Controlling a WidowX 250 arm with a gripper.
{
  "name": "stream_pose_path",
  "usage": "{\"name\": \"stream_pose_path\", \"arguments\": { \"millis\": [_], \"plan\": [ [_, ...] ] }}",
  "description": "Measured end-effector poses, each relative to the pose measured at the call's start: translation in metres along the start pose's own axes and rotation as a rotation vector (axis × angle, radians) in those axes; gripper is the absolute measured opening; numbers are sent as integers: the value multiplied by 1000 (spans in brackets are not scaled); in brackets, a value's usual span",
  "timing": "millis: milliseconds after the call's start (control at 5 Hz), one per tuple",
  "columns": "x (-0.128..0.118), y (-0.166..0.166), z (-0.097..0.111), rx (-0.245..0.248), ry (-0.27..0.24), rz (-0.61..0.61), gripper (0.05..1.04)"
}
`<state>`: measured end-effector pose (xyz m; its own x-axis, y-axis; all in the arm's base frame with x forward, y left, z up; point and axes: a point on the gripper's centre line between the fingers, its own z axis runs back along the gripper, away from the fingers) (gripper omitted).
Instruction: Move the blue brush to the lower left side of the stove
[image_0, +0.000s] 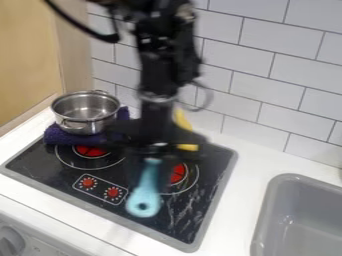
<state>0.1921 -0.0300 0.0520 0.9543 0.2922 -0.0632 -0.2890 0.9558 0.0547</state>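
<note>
White tiled wall (267, 85) behind white desk (250, 165) and black stove (60, 172). Over stove: blue brush (143, 202) gripped in end effector (151, 172), holed end downward. Metal pot (85, 112) on purple cloth (70, 138); grey sink (300, 210) at right.

- My black gripper (152, 150) is hanging over the middle of a black stove (170, 231), blurring in the shot.
- A blue brush (143, 197) is extending from just below it, its holed end pointing toward the stove's near edge.
- A metal pot (85, 112) is sitting on a purple cloth (61, 137) at the stove's far left corner.
- A yellow object (188, 147) is peeking out from behind me, its shape partly hidden.
- Two red knobs (87, 183) are standing side by side, left of the brush.
- A gray sink (267, 205) is flanking the stove on the right, below white wall tiles (277, 80).
</note>
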Motion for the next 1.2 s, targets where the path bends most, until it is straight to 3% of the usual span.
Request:
{"name": "stream_pose_path", "arguments": {
  "millis": [200, 400, 600, 800, 1000, 1200],
  "plan": [
    [-6, 36, -4, 3, 13, 123, 294],
    [-10, 68, -14, -4, 22, 334, 294],
    [-7, 90, -19, -36, -3, 582, 294],
    [-2, 107, -24, -52, -17, 821, 294],
    [5, 114, -30, -47, 11, 1012, 294],
    [20, 118, -36, -73, 32, 1152, 294]
  ]
}}
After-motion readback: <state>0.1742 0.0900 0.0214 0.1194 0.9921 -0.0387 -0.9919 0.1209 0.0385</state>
